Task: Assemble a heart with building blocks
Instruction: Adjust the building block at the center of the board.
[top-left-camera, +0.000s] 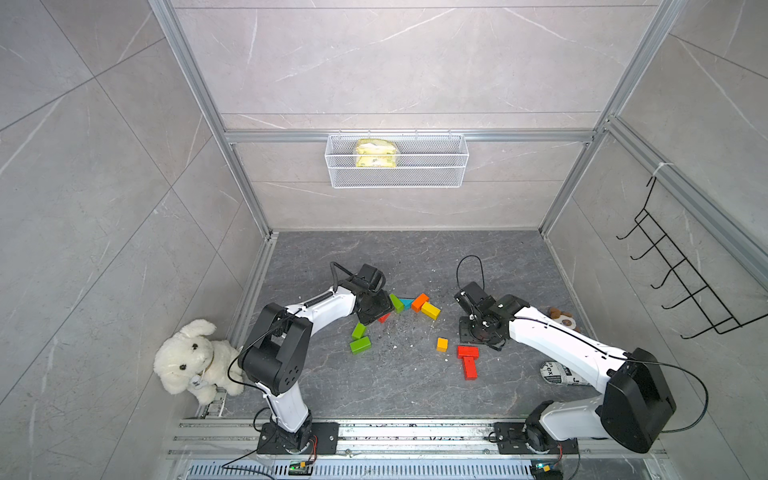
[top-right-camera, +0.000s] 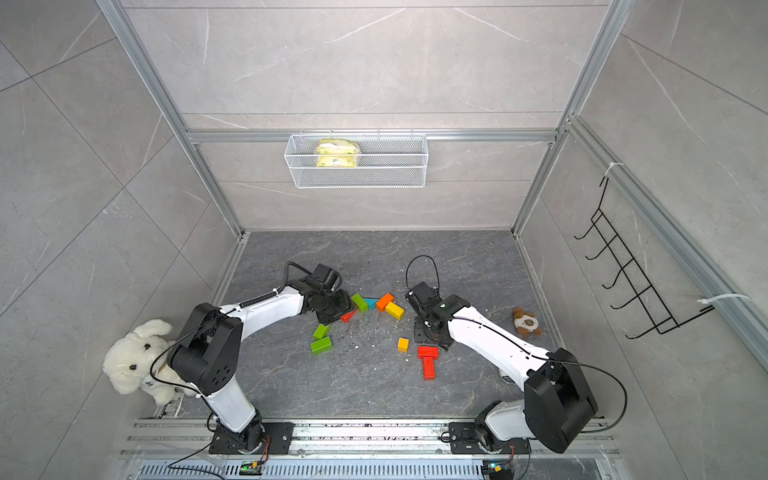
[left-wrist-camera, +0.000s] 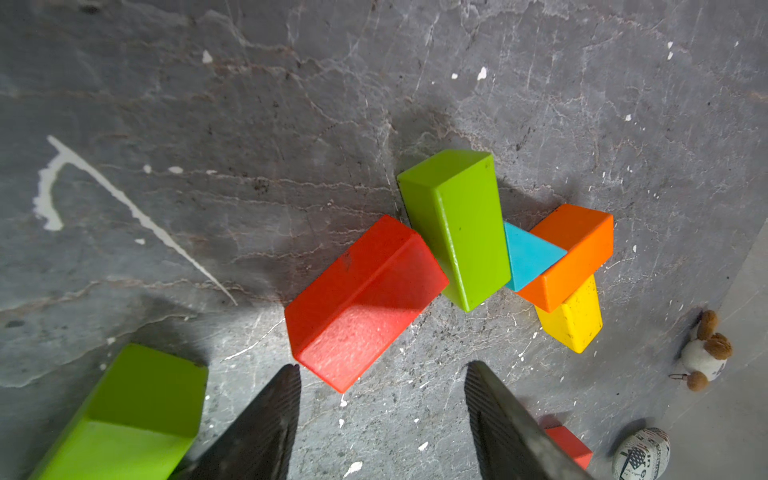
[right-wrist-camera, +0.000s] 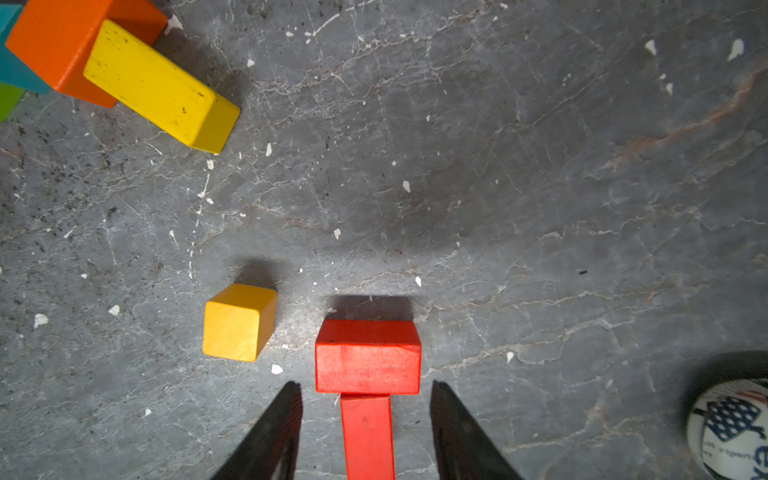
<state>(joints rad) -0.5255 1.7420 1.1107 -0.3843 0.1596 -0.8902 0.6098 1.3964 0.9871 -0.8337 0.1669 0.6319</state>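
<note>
We logged the L gripper open and empty, tips just short of a glossy red rectangular block lying against a green rectangular bar. A teal triangle sat wedged btw that bar and an orange bar, w/ a yellow bar butting the orange. The R gripper was open too, jaws straddling a long red bar w/o touching it. A short red block crossed its end, w/ an orange-yellow cube just beside. A 2nd green bar and a 3rd green bar lay close together left of mid-floor. The heart was only part built.
</note>
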